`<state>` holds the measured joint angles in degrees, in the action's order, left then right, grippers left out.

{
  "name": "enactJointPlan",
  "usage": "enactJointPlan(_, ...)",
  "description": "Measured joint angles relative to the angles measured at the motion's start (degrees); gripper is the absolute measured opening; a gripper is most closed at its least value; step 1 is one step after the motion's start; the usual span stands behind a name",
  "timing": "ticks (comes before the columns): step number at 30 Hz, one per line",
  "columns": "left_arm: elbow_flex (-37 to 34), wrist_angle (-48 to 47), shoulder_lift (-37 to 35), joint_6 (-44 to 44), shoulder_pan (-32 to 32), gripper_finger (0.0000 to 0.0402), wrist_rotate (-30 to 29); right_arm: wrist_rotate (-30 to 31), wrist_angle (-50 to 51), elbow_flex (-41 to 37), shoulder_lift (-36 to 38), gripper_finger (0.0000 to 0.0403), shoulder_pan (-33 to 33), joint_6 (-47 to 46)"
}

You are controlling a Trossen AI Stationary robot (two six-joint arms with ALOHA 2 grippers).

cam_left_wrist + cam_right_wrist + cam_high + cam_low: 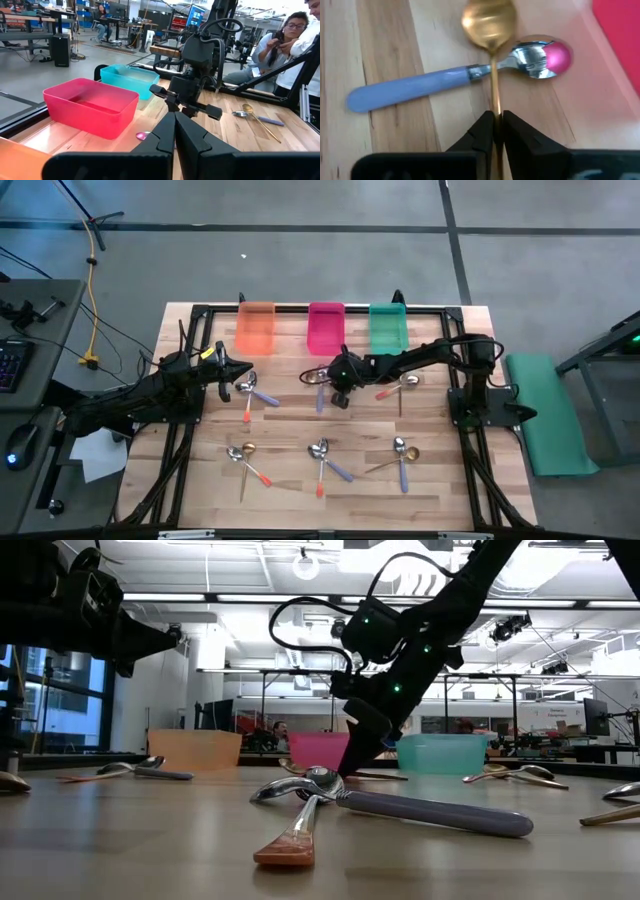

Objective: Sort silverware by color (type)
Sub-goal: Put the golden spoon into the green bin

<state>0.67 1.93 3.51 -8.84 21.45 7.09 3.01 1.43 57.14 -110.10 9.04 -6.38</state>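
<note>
Silverware (320, 455): I count 12 spoons on the table (440, 490), lying in 6 pairs, though small in the high view so colours are approx. That gives 4 purple-handled, 4 orange-red-handled and 4 all-gold.

There are 3 pairs across the 6 o'clock half: gold + orange-red at 7, orange-red + purple at 6, gold + purple at 5. The other 3 pairs lie across the middle: purple + orange-red at 9, gold + purple near ctr, orange-red + gold at 3.

3 bins sit along the 12 o'clock edge: orange bin (255, 328) at 11, pink bin (326, 328) at 12, green bin (388, 326) at 1.

Right gripper (495, 122) is at table ctr, just on the 6 o'clock side of the pink bin, with its fingers pinched narrow on the handle of the gold spoon (488, 20). That spoon lies across the neck of a purple spoon (410, 90), the two touching, and the purple spoon's bowl shows a pink reflection.

Left gripper (240, 373) is at 9 o'clock, right by the purple + orange-red pair. Its fingers (165, 135) are closed tip to tip, and I see nothing between them.
</note>
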Motion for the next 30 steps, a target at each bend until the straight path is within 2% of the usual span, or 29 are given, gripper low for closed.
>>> enactJointPlan(6,0.0,0.0,0.0,0.0,0.0,0.0003,0.0,0.0,0.1,0.0,0.1,0.0009,0.0,-3.9)
enactJointPlan(16,0.0,0.0,0.0,0.0,0.0,0.0003,0.0,-0.3,-1.1,-0.4,1.4,0.0007,-0.3,-7.3)
enactJointPlan(23,0.0,0.0,0.0,0.0,0.0,0.0003,0.0,1.5,-0.6,-0.4,8.9,0.0007,-0.9,-8.3)
enactJointPlan(30,0.0,0.0,0.0,0.0,0.0,0.0003,0.0,9.1,5.2,-0.3,18.9,0.0007,1.3,-15.3)
